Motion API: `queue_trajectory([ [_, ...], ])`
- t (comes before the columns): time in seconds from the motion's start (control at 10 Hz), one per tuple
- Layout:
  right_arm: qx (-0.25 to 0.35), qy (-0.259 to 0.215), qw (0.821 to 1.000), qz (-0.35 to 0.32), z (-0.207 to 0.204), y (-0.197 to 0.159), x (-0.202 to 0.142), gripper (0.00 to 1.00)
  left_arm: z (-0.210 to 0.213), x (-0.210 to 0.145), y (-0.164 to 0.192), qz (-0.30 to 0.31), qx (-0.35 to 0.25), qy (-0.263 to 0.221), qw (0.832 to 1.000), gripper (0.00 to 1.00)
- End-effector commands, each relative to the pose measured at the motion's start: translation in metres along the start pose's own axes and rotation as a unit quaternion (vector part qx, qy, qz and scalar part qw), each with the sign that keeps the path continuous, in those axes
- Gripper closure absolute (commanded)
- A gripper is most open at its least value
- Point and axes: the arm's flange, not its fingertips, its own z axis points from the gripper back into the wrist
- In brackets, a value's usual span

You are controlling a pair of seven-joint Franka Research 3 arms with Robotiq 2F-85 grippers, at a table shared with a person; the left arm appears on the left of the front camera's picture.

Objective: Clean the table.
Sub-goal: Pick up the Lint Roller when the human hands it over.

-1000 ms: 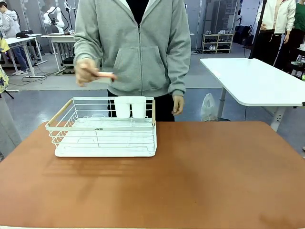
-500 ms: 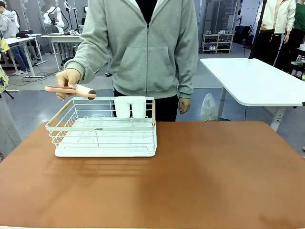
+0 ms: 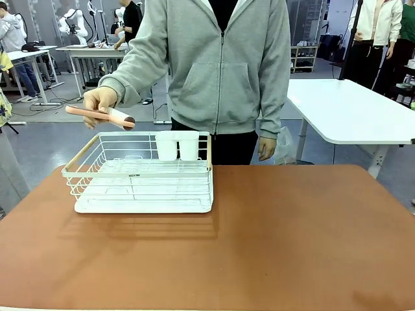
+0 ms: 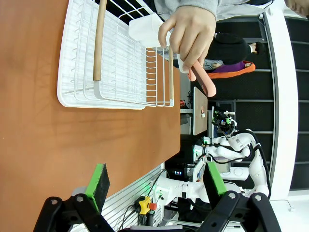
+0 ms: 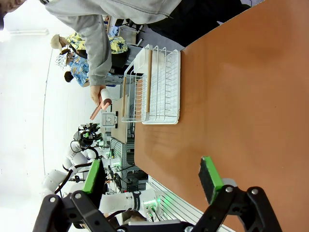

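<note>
Front view: the large rectangular tabletop (image 3: pixel 292 240), smooth matte reddish-brown, spans the whole near field from left to right, and its far edge lies just before the standing person in a grey zipped hoodie (image 3: pixel 220 65). A white wire dish rack with pale wooden handles (image 3: pixel 139 188) rests on the tabletop's left half, towards the far edge. A white rectangular cup holder (image 3: pixel 177 146) hangs at the rack's far side.

The person's raised hand (image 3: pixel 100 98) grips a lint roller with a pink handle and a white roll (image 3: pixel 100 115). It is held roughly level above the rack's far left corner, clear of the wires. The person's other hand (image 3: pixel 266 148) hangs at the side, empty. A white-topped table (image 3: pixel 350 110) stands beyond on the right.

Left wrist view: the left arm's jaws, tipped with green pads (image 4: pixel 99 186), stand fully apart and hold nothing. They hang above the brown tabletop (image 4: pixel 48 145), well apart from the rack (image 4: pixel 125 72). The hand (image 4: pixel 190 34) and the roller (image 4: pixel 203 82) show beyond the rack.

Right wrist view: the right arm's jaws, also with green pads (image 5: pixel 210 179), are likewise spread wide and empty over the tabletop (image 5: pixel 241 96). The rack (image 5: pixel 161 87) lies far ahead of them, and the roller (image 5: pixel 99 108) is beyond it.
</note>
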Motion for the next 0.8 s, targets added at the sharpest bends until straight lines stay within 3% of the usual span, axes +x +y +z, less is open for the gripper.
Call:
queue_trajectory([
  [0.0, 0.003, 0.000, 1.000, 0.001, 0.0003, 0.0012, -0.0001, 0.00, 0.0013, -0.0023, 0.0003, -0.003, -0.001, 0.000, 1.000, 0.00],
  [0.7, 0.003, 0.000, 1.000, 0.001, 0.0003, 0.0012, -0.0001, 0.00, 0.0013, -0.0023, 0.0003, -0.003, -0.001, 0.000, 1.000, 0.00],
])
